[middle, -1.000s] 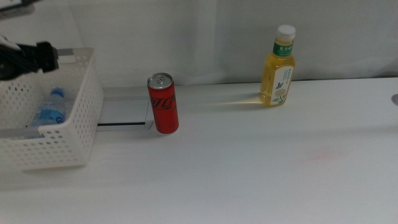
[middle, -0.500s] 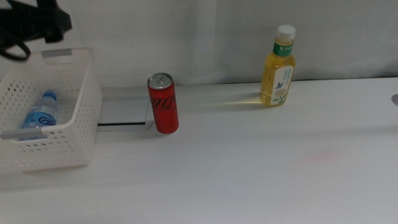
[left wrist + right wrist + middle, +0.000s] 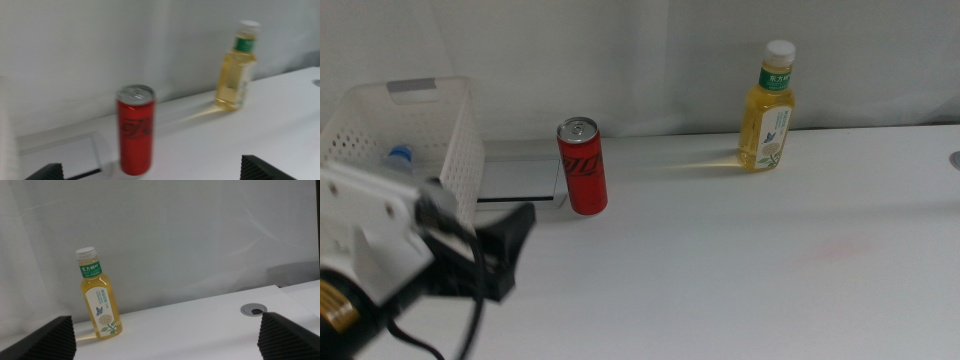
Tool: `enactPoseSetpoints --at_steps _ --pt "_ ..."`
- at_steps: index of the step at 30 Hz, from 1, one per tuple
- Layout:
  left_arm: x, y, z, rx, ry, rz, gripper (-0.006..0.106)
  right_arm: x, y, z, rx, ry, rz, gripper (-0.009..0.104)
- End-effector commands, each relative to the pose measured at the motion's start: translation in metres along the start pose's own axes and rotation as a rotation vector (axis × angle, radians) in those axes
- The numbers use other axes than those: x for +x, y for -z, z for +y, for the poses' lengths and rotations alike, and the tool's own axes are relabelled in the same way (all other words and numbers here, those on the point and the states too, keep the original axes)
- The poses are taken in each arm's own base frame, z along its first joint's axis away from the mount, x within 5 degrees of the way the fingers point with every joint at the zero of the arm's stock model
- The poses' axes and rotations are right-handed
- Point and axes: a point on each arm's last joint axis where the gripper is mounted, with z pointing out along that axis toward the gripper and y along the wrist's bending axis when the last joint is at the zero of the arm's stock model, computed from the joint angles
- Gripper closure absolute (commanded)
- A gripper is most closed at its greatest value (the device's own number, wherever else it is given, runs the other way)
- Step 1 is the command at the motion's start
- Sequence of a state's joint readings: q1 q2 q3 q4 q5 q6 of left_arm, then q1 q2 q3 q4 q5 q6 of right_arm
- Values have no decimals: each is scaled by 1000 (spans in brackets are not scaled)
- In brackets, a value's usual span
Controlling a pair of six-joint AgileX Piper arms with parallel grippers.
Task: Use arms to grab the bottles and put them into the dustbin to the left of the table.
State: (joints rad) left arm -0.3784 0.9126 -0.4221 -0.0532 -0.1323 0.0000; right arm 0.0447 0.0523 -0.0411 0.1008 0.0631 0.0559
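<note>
While raised above the desk's (image 3: 720,290) near left corner, left gripper (image 3: 510,250) hanging empty just in front of the dustbin (image 3: 455,150), dark jaws wide apart and aimed toward the red can (image 3: 582,166), as the left wrist view's two jaw tips at opposite corners confirm. Inside the dustbin, only the blue cap of the water bottle (image 3: 398,156) showing, the rest hidden behind the arm's white housing. Just right of the basket and partly behind the can, the grey hatch (image 3: 515,180) set flush in the desk. Upright beside that hatch, the can, untouched, near the jaws but clear of them. Further right and well apart, the yellow-drink bottle (image 3: 767,108) standing at the back edge near the curtain. Off to the right, right gripper (image 3: 165,345) waiting out of the middle view, jaws likewise spread, facing the yellow-drink bottle. Likely next: a reach for the can. Risks, as a judgement: a tall, slim can tipped by one jaw arriving first, then rolling; a dangling cable or the arm's body nudging the light basket; a blurred wrist picture hinting at fast motion and a loose aim.
</note>
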Motion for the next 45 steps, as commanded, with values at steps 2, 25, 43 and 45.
enactPoseSetpoints --at_steps 2,25,43,45 --pt "26 -2 -9 51 -10 -90 8 1 0 -1 5 15 -8 -4" --pt "96 -131 -11 -7 57 -65 8 1 0 -1 5 15 -8 -4" --pt "89 -242 -12 -99 115 -61 9 1 0 -1 5 15 -8 -4" --pt "92 -248 -12 -100 115 -59 9 1 0 -1 5 15 -8 -4"
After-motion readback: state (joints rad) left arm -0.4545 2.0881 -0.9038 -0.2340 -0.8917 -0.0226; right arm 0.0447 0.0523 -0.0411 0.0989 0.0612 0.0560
